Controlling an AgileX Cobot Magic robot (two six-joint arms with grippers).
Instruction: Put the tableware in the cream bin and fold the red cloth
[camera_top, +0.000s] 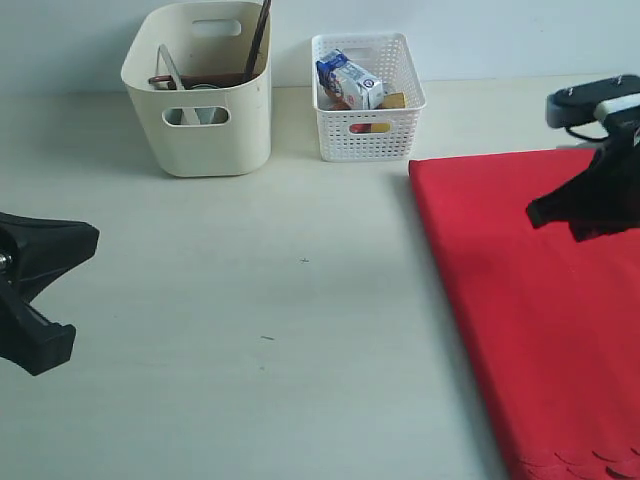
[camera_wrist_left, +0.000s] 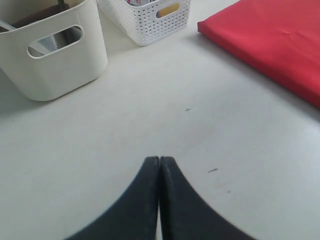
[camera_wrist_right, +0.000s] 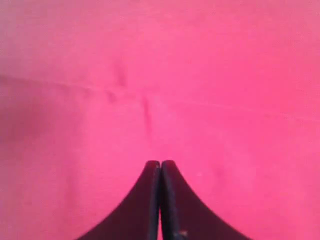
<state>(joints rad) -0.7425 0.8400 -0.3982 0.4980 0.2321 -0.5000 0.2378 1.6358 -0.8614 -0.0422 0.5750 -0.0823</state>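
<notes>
A: Where's the big bright red fabric cloth (camera_top: 520, 300)?
B: Right of the tall cream plastic bin (camera_top: 215, 140), lying flat. Soft, light, limp, I'd judge; pinch its corner nearest the bin.
A: Fingers?
B: Both closed, empty: right gripper (camera_wrist_right: 160, 162), left gripper (camera_wrist_left: 159, 159).

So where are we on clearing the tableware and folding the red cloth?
Looks done: no tableware shows on the table; dark chopsticks and a silver knife stand in the cream bin. In hand: nothing; the right tool is shut above the red cloth, the left tool shut above the table. Left: the cloth's edge looks doubled, perhaps one fold; further folding may remain.
</notes>
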